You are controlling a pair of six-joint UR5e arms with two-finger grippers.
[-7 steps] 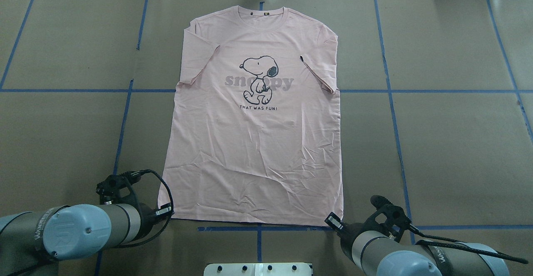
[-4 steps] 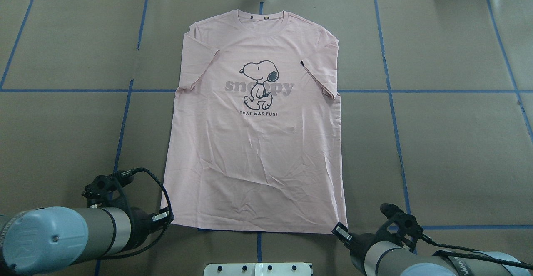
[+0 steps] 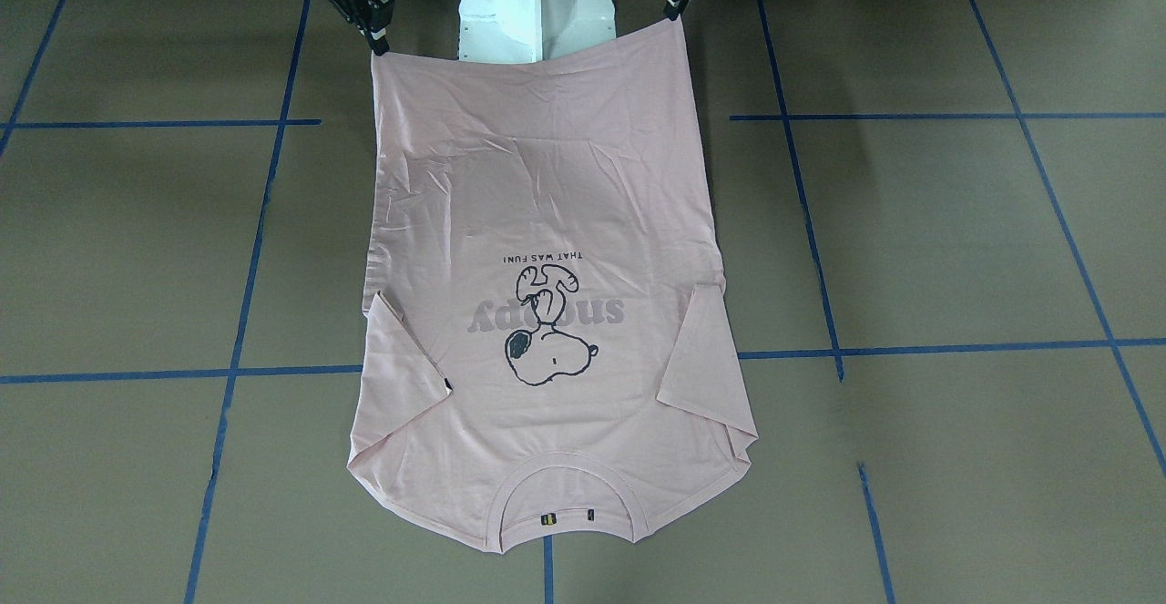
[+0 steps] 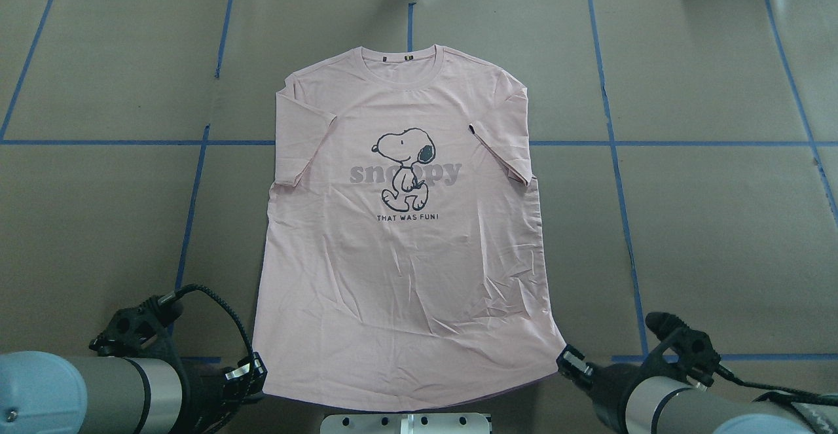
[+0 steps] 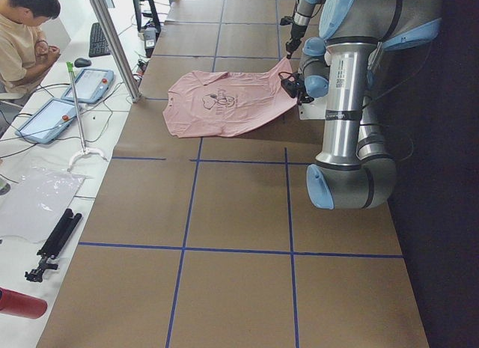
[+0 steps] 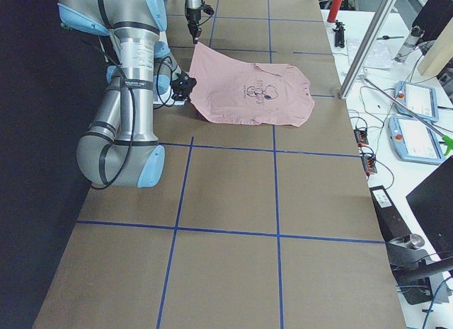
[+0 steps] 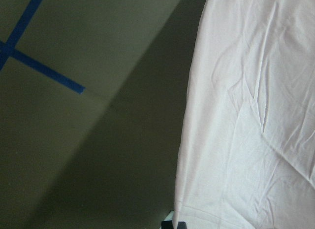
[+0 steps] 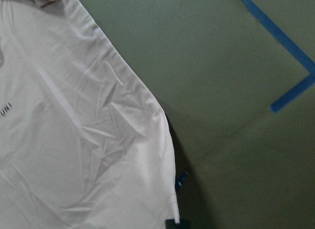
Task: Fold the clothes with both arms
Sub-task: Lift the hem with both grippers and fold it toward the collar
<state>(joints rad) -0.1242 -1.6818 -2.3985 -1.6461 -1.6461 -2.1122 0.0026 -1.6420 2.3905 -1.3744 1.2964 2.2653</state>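
Since the earlier overhead frames the T-shirt (image 4: pixel 406 277) has slid bodily toward the white pedestal base (image 4: pixel 406 421). Its hem, formerly short of the base, now reaches the base's edge, and the collar (image 4: pixel 400 57) has followed, leaving more bare bench (image 4: pixel 720 224) beyond it. Both arms have drawn back with it. Nearest the base, the left hand (image 4: pixel 256 370) is clamped on the hem corner on its side and the right hand (image 4: pixel 566 359) on the opposite corner. In the side views both corners sit well off the bench, the hem sagging between them. Judgement: pinching the two corners keeps the hem square, so the cloth drags flat and loses creases before the fold. Farther from the base, the lower body lies face up and wrinkled. Beyond that is the Snoopy print (image 4: pixel 406 165), with both sleeves turned in over the shirt's sides. The collar lies flat, farthest from the base.
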